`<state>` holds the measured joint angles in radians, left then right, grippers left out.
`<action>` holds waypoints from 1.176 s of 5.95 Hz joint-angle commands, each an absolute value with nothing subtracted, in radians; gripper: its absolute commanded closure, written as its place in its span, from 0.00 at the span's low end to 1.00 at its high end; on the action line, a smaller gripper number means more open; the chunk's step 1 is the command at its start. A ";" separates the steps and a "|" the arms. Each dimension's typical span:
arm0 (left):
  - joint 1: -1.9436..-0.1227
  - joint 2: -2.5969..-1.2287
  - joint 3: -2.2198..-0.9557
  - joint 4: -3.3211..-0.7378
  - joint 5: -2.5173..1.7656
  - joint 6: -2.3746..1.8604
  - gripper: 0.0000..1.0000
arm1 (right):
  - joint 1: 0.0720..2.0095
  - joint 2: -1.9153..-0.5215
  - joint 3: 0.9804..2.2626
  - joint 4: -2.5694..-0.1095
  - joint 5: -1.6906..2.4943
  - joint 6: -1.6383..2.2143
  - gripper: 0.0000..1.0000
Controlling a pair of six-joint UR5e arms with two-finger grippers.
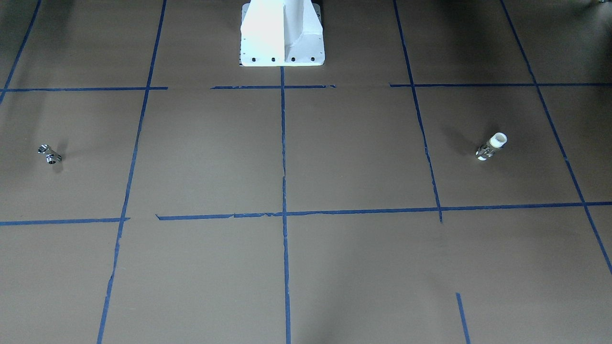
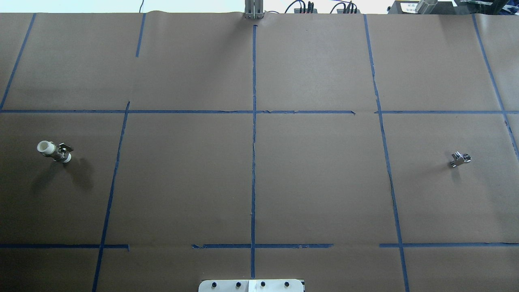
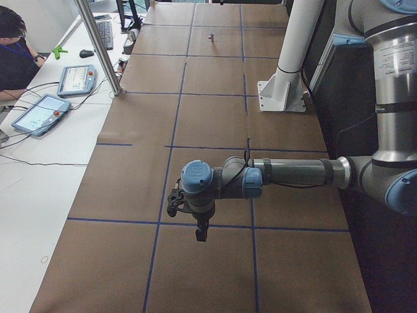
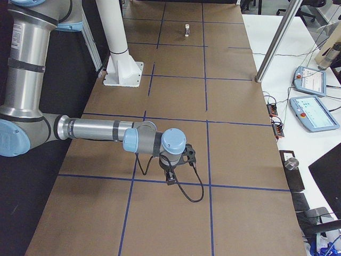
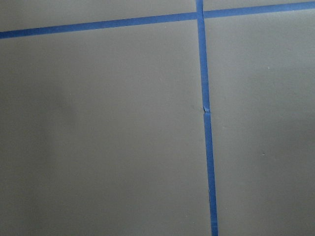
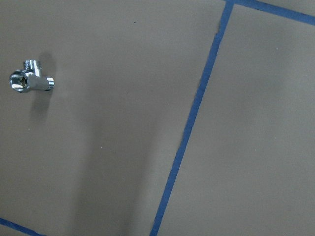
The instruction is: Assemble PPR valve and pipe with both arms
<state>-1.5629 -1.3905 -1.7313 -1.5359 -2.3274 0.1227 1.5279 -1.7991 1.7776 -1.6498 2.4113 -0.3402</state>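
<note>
While the brown table (image 2: 324,182) lies under my left arm (image 3: 293,173) and right arm (image 4: 96,129), I cannot tell how open my left pincer (image 3: 201,228) or right pincer (image 4: 170,177) is, but neither holds anything. The white-ended pipe (image 2: 54,151) lies on my left side, the chrome valve (image 2: 460,159) on my right.

You see the table (image 2: 182,182) steeply from opposite sides: the pedestal (image 1: 282,33) sits at twelve o'clock front-facing, six overhead. Side cameras look lengthwise; wrist cameras look down, close.
</note>
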 commanded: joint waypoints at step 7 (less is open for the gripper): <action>-1.314 -1.502 -1.764 -1.885 -2.324 -0.380 0.00 | 1.528 -1.799 1.776 -1.651 2.413 -0.341 0.00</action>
<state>-1.3982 -1.5036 -1.7343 -1.8187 -2.3509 -0.2035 1.5279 -1.7982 1.7765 -1.6506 2.4130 -0.3405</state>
